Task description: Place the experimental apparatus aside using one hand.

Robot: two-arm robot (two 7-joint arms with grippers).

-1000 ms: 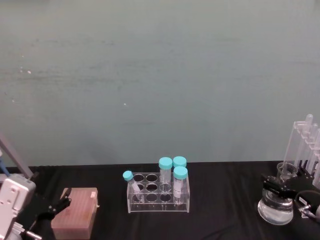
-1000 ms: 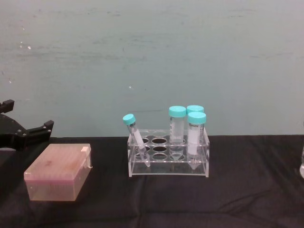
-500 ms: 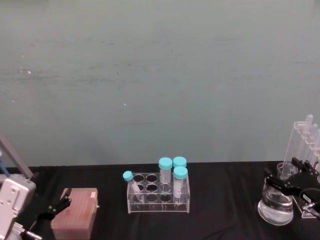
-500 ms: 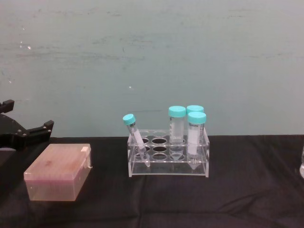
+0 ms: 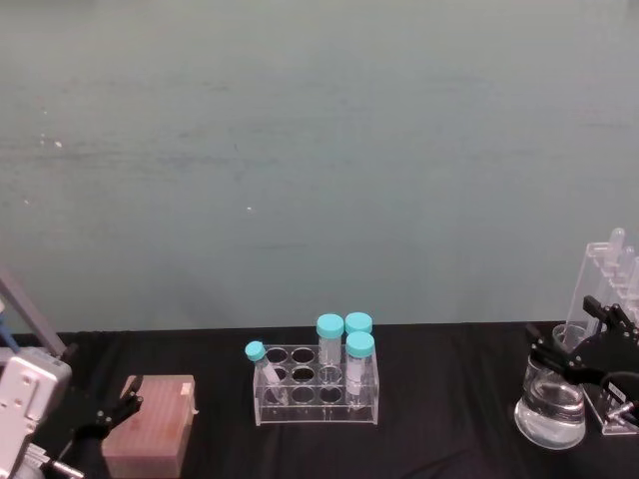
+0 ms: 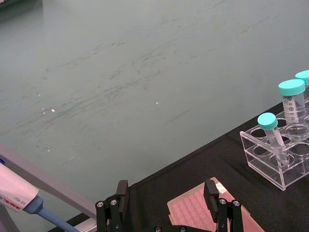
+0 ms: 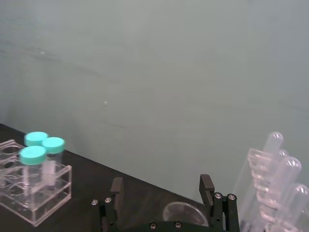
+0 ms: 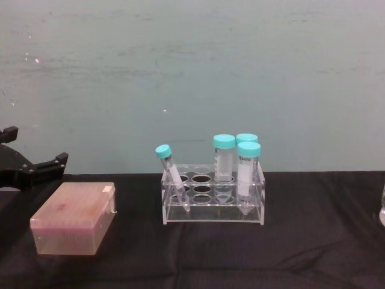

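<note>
Red lettering shows on the white-and-blue tool in the left wrist view; small print on the capped tubes [image 8: 248,174] is too fine to read.

My right claw [image 5: 584,347] sits at the far right edge of the head view, raised a little off the table, its black fingers [image 7: 116,187] spread wide apart with nothing gripped between them. My left claw [image 5: 108,417] is low at the left edge of the head view, beside its white wrist housing. Its two black fingers [image 6: 211,192] are also held apart and hold nothing. From the chest, the left claw [image 8: 30,168] shows at the left edge, above the table.
</note>
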